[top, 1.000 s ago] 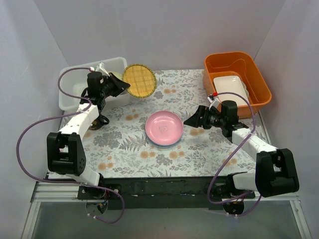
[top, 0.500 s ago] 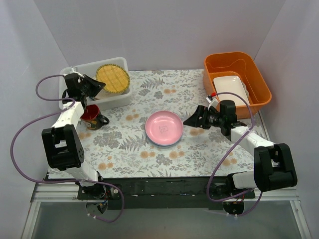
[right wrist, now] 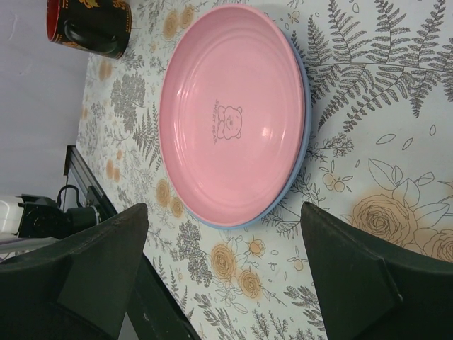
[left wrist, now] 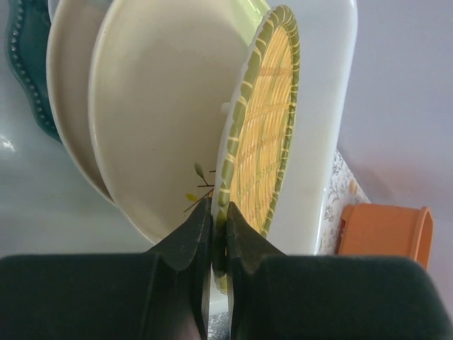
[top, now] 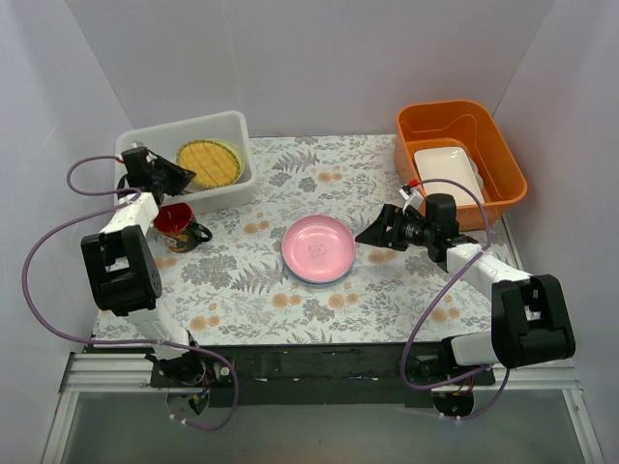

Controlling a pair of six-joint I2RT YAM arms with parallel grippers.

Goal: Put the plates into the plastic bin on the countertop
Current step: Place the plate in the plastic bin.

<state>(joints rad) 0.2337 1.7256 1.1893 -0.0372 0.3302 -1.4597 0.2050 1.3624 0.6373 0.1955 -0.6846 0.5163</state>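
Little tipping risk at release

The woven-bamboo plate [left wrist: 265, 134] is pinched in the left gripper [left wrist: 218, 212], slightly tilted inside the plastic bin [top: 179, 126], just ahead against cream plates [left wrist: 156, 127]. Released at a slight tilt, it should settle onto the plates below. The right gripper [right wrist: 225, 207] is spread wide.

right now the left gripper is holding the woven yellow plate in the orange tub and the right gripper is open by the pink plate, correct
Not the orange tub: the left gripper holds the woven yellow plate in the white plastic bin, as the top external view shows. The right gripper is open by the pink plate.
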